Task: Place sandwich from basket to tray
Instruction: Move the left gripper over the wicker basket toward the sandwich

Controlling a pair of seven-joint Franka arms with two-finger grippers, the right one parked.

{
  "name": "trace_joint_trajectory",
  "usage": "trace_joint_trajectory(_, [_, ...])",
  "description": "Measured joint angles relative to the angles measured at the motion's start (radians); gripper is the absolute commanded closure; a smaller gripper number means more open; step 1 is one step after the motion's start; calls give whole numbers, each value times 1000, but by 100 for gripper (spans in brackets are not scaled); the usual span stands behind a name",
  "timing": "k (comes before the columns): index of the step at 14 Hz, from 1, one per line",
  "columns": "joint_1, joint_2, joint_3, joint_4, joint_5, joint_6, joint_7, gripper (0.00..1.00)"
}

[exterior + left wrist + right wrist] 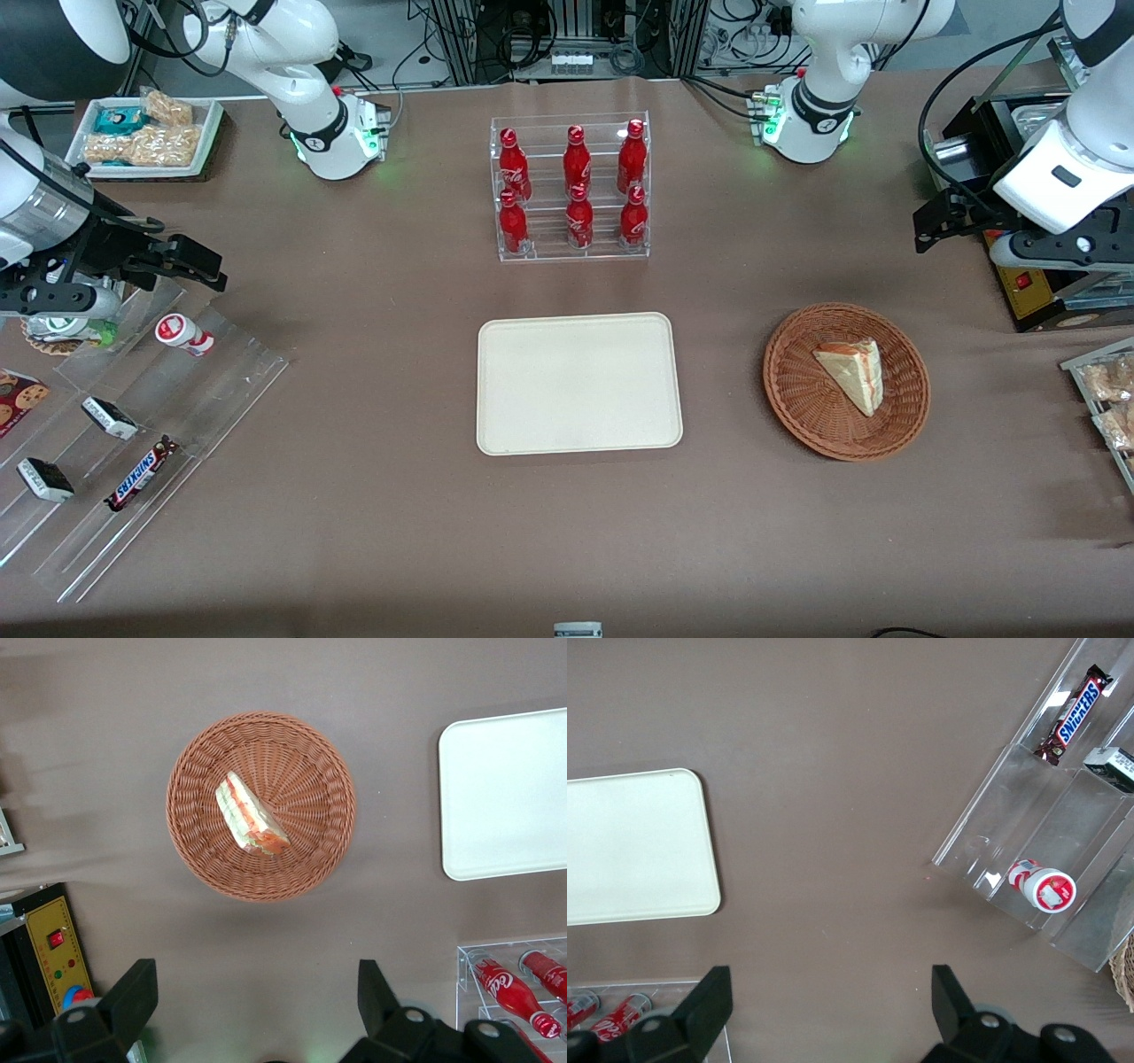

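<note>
The sandwich (pixel 852 372), a pale bread wedge with red and green filling, lies in the round wicker basket (pixel 797 399). It also shows in the left wrist view (pixel 248 813), lying in the basket (pixel 195 833). The cream tray (pixel 576 381) lies flat and bare beside the basket, toward the parked arm's end; it also shows in the left wrist view (pixel 514 797). My left gripper (pixel 948 220) hangs above the table, farther from the front camera than the basket and apart from it. In the left wrist view the gripper (pixel 255 979) is open with nothing between its fingers.
A clear rack of red cola bottles (pixel 571 190) stands farther from the front camera than the tray. A black box with a yellow panel (pixel 1019 283) sits near the gripper. Bagged snacks (pixel 1107 390) lie at the working arm's table end. A clear stepped stand (pixel 133 425) stands at the parked arm's end.
</note>
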Motion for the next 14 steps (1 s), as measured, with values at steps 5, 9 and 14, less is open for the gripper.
trace_joint_trajectory(5, [0, 0, 0, 0, 0, -3, 0, 0])
trace_joint_trajectory(9, [0, 2, 0, 0, 0, -4, 0, 0])
trace_joint_trajectory(14, [1, 32, 5, -10, 1, -10, 0, 0])
